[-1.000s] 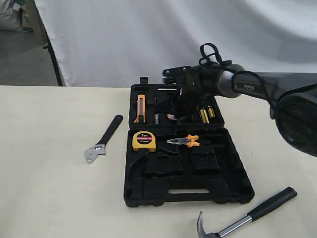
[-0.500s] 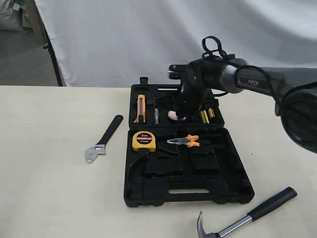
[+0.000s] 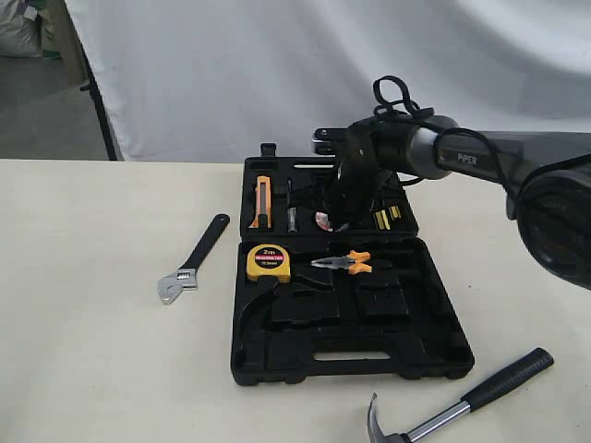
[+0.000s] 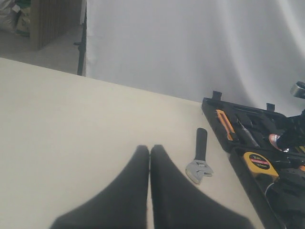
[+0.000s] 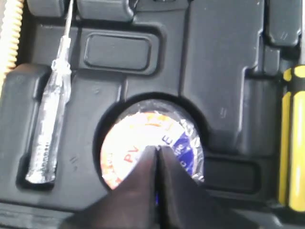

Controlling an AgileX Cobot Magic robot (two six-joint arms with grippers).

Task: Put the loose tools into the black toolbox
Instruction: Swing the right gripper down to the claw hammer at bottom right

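Observation:
The tape roll [image 5: 133, 138], with a white, orange and blue label under clear wrap, lies in a round recess of the black toolbox [image 5: 214, 71] in its far half [image 3: 277, 175]. My right gripper [image 5: 156, 149] is shut at the middle of the label, pinching the roll's wrap, and stands over the roll [image 3: 323, 220] in the exterior view [image 3: 334, 218]. The adjustable wrench [image 3: 194, 258] lies on the table left of the box. The claw hammer [image 3: 462, 401] lies at the front right. My left gripper [image 4: 150, 148] is shut and empty above bare table, the wrench [image 4: 200, 157] beside it.
A yellow tape measure [image 3: 268, 263] and orange-handled pliers [image 3: 346, 263] sit in the near half of the box. An orange knife [image 3: 262, 201], a clear-handled screwdriver [image 5: 47, 129] and yellow-striped screwdrivers [image 5: 293, 138] fill the far half. A white sheet hangs behind the table.
My right gripper has turned a little, staying low over the round recess. The wrench, the hammer and the left arm have not moved.

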